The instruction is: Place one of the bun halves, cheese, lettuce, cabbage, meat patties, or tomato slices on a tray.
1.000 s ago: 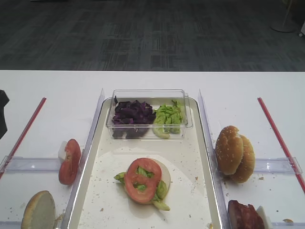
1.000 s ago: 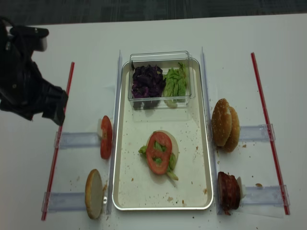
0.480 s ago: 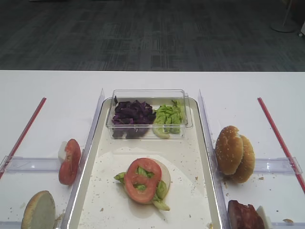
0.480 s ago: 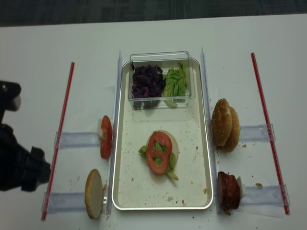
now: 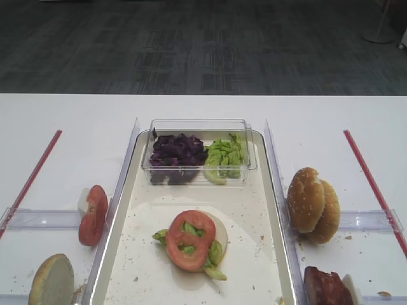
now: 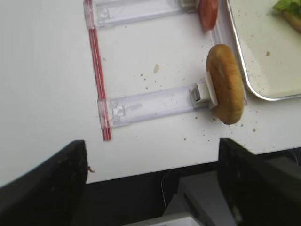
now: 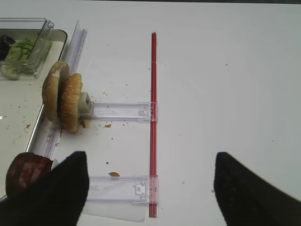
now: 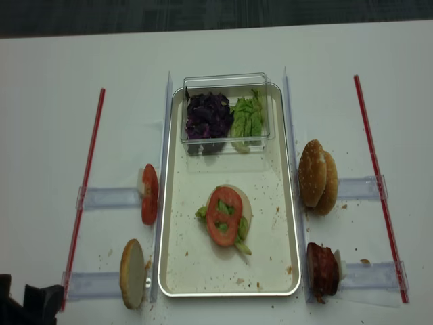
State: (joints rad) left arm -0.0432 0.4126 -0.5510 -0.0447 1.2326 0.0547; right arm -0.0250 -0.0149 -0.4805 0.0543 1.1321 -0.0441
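Observation:
The cream tray (image 8: 196, 265) (image 5: 145, 257) holds a bun half topped with lettuce and a tomato slice (image 8: 224, 215) (image 5: 189, 240). Cabbage (image 5: 177, 151) and lettuce (image 5: 224, 157) lie in a clear box. Left of the tray stand a tomato slice (image 8: 149, 193) and a bun half (image 8: 132, 273) (image 6: 225, 84). Two bun halves (image 8: 318, 181) (image 7: 62, 101) and a meat patty (image 8: 322, 271) (image 7: 26, 172) stand to the right. My left gripper (image 6: 153, 188) is open and empty over the table's near edge. My right gripper (image 7: 150, 188) is open and empty, right of the patty.
Red strips (image 8: 86, 183) (image 8: 379, 176) run along both sides, joined to clear plastic holders (image 8: 108, 198) (image 8: 358, 186). The clear box (image 5: 198, 127) sits at the tray's far end. A dark part of the left arm (image 8: 34, 303) shows at the bottom left corner.
The left arm has drawn back from the far left of the table toward the near edge, almost out of the overhead view. The food has not moved.

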